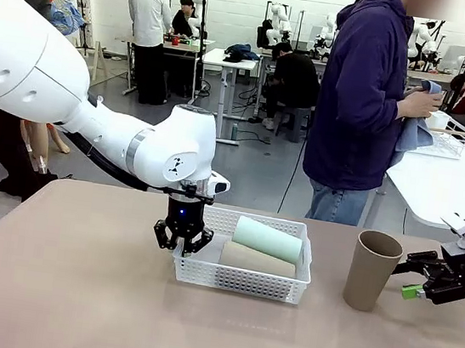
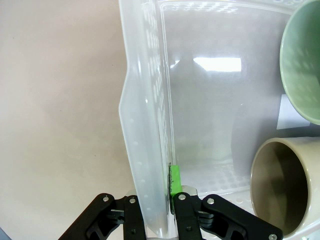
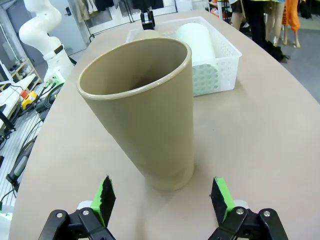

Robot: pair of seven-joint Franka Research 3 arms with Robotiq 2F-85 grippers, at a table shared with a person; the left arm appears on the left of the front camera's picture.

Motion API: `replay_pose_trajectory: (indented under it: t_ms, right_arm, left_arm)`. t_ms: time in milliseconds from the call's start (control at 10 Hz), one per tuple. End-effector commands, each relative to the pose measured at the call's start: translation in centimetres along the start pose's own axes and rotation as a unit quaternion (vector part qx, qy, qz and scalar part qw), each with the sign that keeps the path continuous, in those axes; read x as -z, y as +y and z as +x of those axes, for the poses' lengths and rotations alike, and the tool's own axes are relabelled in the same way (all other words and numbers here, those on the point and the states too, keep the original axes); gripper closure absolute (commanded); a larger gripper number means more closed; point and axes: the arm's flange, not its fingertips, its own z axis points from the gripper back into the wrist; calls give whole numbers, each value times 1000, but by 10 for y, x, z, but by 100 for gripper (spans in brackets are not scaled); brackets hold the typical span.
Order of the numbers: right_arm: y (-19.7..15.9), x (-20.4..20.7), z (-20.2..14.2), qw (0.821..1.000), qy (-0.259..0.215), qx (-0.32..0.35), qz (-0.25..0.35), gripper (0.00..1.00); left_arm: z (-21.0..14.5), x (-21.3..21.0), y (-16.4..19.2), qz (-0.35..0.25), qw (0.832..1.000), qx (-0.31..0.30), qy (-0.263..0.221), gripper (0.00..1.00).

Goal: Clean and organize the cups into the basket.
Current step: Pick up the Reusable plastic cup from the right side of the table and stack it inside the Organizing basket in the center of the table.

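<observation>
The white lattice basket [image 1: 236,279] sits mid-table. In it lie a pale mint cup [image 1: 267,239] and a brown cup [image 1: 257,260], side by side. My left gripper [image 1: 181,238] is shut on the basket's left wall. In the left wrist view its fingers [image 2: 175,181] pinch that wall [image 2: 145,125], with the mint cup [image 2: 300,65] and the brown cup [image 2: 280,190] open-mouthed at the right. Another brown cup [image 1: 372,270] stands upright on the table right of the basket. My right gripper [image 1: 406,277] is open just beside it. The wrist view shows this cup [image 3: 145,110] between the spread pads of the right gripper [image 3: 162,197], untouched.
A person in a dark blue top [image 1: 358,96] stands at the far side, hands working a blue cloth [image 1: 418,121]. A second white table [image 1: 453,190] with a wire basket [image 1: 447,138] lies at the back right. Bare tabletop [image 1: 71,290] spreads in front.
</observation>
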Motion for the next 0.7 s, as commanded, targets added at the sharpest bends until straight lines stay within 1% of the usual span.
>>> replay_pose_trajectory:
  t_ms: [0, 300, 600]
  right_arm:
    - [0, 0, 0, 1000, 0, 0, 0, 0]
    - [-7, 25, -1, 1000, 8, -28, 6, 0]
    - [-10, 32, -2, 999, 1, -54, 4, 0]
  left_arm:
    - [-2, 1, 1, 3, 1000, 5, 2, 100]
    - [-2, 1, 1, 3, 1000, 5, 2, 100]
    - [-2, 1, 1, 3, 1000, 5, 2, 100]
